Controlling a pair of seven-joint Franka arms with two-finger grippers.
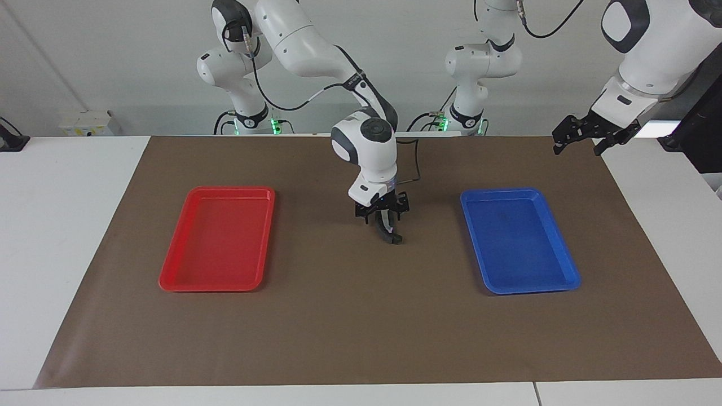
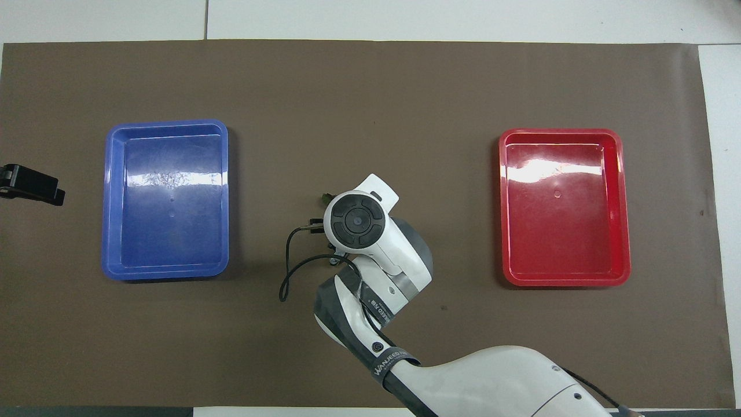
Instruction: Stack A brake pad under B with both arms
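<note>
My right gripper (image 1: 384,219) hangs at the middle of the brown mat, between the two trays. Right below it a dark, curved pad with a light spot, B (image 1: 391,232), has its lower end on the mat. I cannot tell whether the gripper still holds it. The short A brake pad cannot be told apart beneath it. In the overhead view the right arm's wrist (image 2: 354,220) covers the gripper and both pads. My left gripper (image 1: 581,141) waits open and empty in the air at the left arm's end of the mat; it also shows in the overhead view (image 2: 32,185).
An empty red tray (image 1: 217,285) lies toward the right arm's end and an empty blue tray (image 1: 530,288) toward the left arm's end. A black cable (image 2: 286,278) loops from the right wrist over the mat (image 1: 361,327).
</note>
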